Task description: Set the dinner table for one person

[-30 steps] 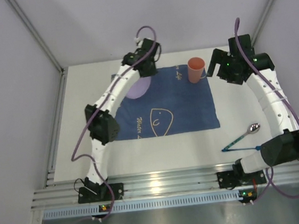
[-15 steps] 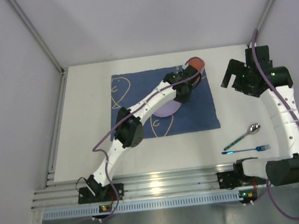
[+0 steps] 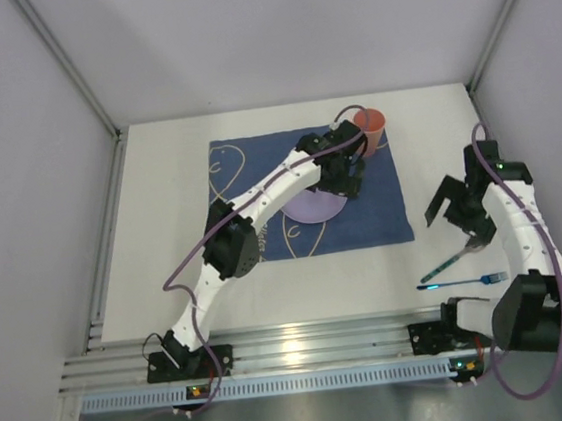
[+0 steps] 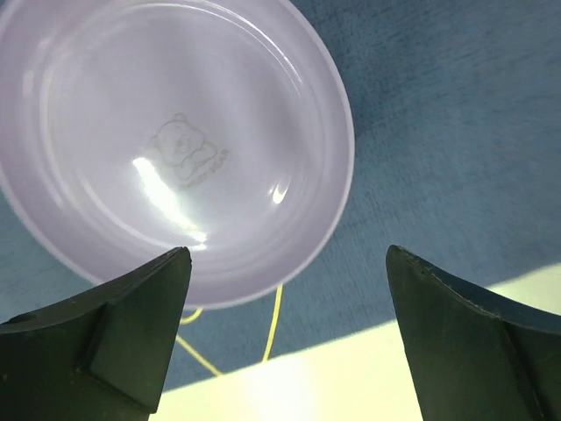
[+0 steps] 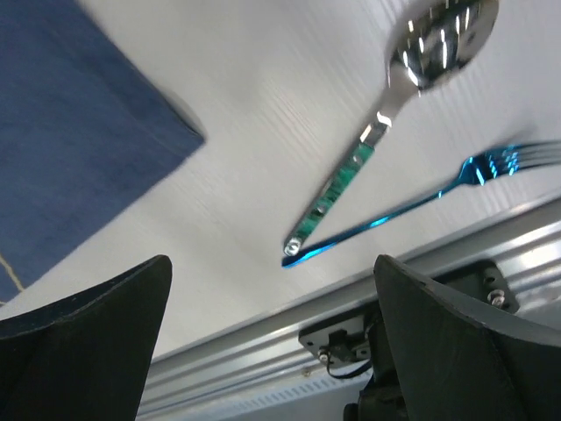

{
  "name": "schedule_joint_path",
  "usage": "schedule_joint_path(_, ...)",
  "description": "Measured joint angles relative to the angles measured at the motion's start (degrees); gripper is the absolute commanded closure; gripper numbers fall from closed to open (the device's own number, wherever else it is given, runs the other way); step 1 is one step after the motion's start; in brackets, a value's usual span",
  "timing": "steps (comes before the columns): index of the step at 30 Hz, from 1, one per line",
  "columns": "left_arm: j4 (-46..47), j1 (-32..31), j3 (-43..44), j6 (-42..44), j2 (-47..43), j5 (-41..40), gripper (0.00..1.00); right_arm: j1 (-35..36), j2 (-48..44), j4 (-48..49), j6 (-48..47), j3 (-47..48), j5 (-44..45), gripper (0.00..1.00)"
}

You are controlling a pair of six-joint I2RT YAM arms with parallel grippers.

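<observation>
A lavender plate (image 3: 311, 208) (image 4: 166, 140) lies flat on the dark-blue cloth (image 3: 256, 168) (image 4: 438, 132), near its middle. My left gripper (image 3: 343, 180) (image 4: 287, 254) hovers open just above the plate's near rim and holds nothing. An orange cup (image 3: 372, 126) stands upright at the cloth's far right corner. On the white dinner table (image 3: 163, 233), right of the cloth, lie a green-handled spoon (image 3: 438, 272) (image 5: 377, 140) and a blue fork (image 3: 466, 280) (image 5: 412, 206). Above them my right gripper (image 3: 450, 213) (image 5: 272, 259) hangs open and empty.
A ribbed aluminium rail (image 3: 305, 344) (image 5: 263, 342) runs along the table's near edge with both arm bases on it. Grey walls close in the left, back and right sides. The left arm stretches diagonally over the cloth.
My left gripper has opened and let the plate go on the cloth. The right arm has swung down and toward me, from beside the cup to over the spoon and fork.
</observation>
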Motion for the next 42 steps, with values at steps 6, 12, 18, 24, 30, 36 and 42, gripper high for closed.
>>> schedule_joint_path(6, 2.6, 1.2, -7.2, -1.5, -13.8, -1.2, 0.02, -7.1, 0.0, 0.2, 2.2, -14.4, -5.1, 0.01)
schedule_joint_path(12, 7.2, 2.9, -20.2, -2.3, -28.0, -2.9, 0.02, -7.4, 1.4, 5.6, 3.4, -16.6, -4.8, 0.2)
schedule_joint_path(18, 8.8, 4.1, -26.4, -2.3, -31.3, -4.2, 0.03, -7.4, 9.7, 12.2, 4.0, -16.6, -1.4, 0.38)
schedule_joint_path(24, 8.8, 6.3, -32.1, -2.3, -32.4, -4.8, 0.03, -7.4, 16.4, 14.8, 4.5, -16.2, 1.4, 0.63)
schedule_joint_path(30, 9.0, 9.6, -35.5, -2.3, -36.7, -5.4, 0.03, -7.5, 18.3, 12.8, 4.4, -15.2, 4.1, 1.0)
schedule_joint_path(36, 9.0, 12.1, -37.4, -2.3, -39.3, -5.4, 0.03, -7.5, 19.9, 11.5, 3.9, -12.6, 3.4, 1.0)
schedule_joint_path(42, 8.9, 12.2, -37.6, -2.3, -39.4, -5.4, 0.03, -6.4, 18.3, 12.4, 3.1, -2.8, 2.3, 1.0)
